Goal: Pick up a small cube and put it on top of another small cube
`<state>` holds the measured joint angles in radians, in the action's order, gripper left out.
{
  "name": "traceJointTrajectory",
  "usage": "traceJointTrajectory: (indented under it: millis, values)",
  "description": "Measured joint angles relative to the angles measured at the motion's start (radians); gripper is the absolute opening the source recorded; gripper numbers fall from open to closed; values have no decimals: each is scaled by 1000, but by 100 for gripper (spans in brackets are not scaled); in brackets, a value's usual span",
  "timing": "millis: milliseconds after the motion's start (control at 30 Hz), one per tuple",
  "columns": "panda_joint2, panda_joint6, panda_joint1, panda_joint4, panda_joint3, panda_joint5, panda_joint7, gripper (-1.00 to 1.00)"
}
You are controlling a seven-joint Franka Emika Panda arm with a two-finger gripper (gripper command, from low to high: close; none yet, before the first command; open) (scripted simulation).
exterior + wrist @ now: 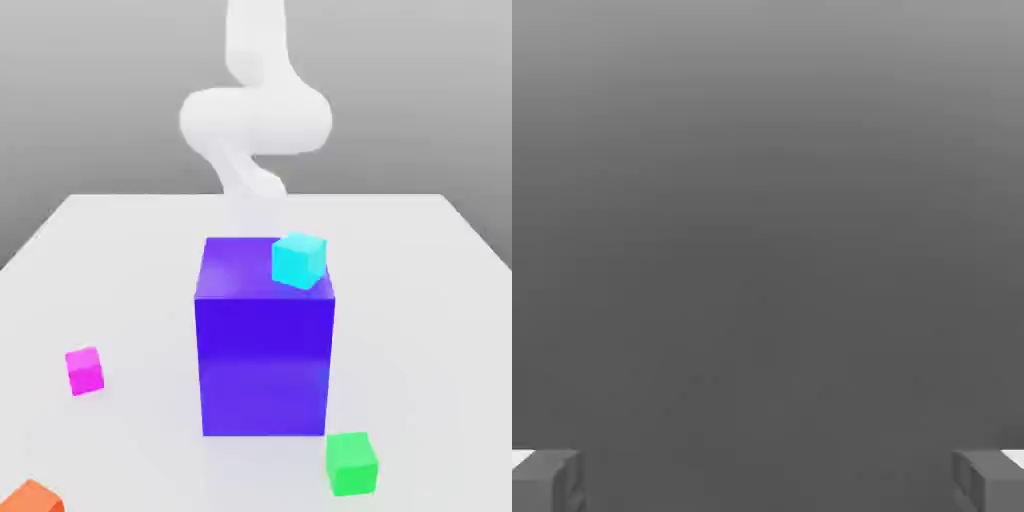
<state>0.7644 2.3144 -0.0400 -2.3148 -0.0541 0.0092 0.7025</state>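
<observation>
Sitting alone on the white table (120, 240), the pink cube (85, 370) rests toward the exterior view's left, well apart from the green cube (351, 463) that waits near the front edge on that view's right. Between them rises a big blue block (264, 345) with a cyan cube (299, 260) perched on its top corner, and a corner of an orange cube (33, 497) peeks in at the lower left. The white robot arm (255, 115) is folded up behind the block, far from either small cube. In the hand view the pincer (768, 480) stands wide open and empty, one fingertip (547, 478) at each side of a blank grey backdrop. By its look the pink cube is a rigid, light piece with flat, glossy faces, so it should not deform under a squeeze but may slip if pinched off-centre or by its edges. The safest hold appears to be straight down from above, with the fingers closing on two opposite side faces around mid-height, leaving the underside free to settle flat on the green cube. A tilted grip could leave it crooked on so small a landing spot.
</observation>
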Motion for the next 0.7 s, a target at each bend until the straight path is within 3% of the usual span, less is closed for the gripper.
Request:
traceJointTrajectory:
  millis: [700]
  values:
    - [-274,132,-308,-128,-467,124,-854,0]
